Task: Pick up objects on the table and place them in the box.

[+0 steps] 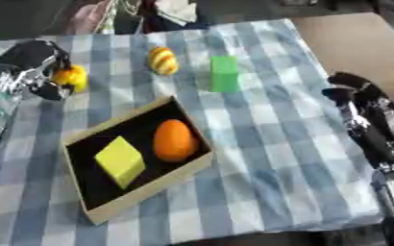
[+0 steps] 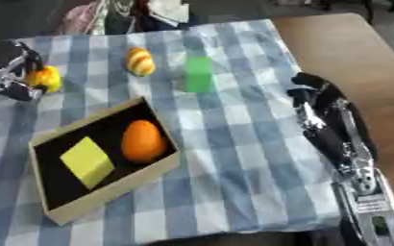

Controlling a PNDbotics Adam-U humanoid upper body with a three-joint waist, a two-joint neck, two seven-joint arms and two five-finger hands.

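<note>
A shallow cardboard box (image 1: 186,166) with a black inside lies on the checked cloth, holding a yellow block (image 1: 120,160) and an orange fruit (image 1: 174,140). At the far left my left hand (image 1: 41,77) has its fingers curled round a small yellow object (image 1: 72,77). A yellow-and-orange striped egg shape (image 1: 163,60) and a green block (image 1: 225,73) stand beyond the box. My right hand (image 2: 314,96) hovers at the table's right side with relaxed fingers, holding nothing.
The blue-and-white checked cloth (image 1: 276,144) covers the table; bare brown tabletop (image 2: 351,53) shows to the right. Clutter lies past the far edge (image 1: 163,12). Open cloth lies between the box and my right arm.
</note>
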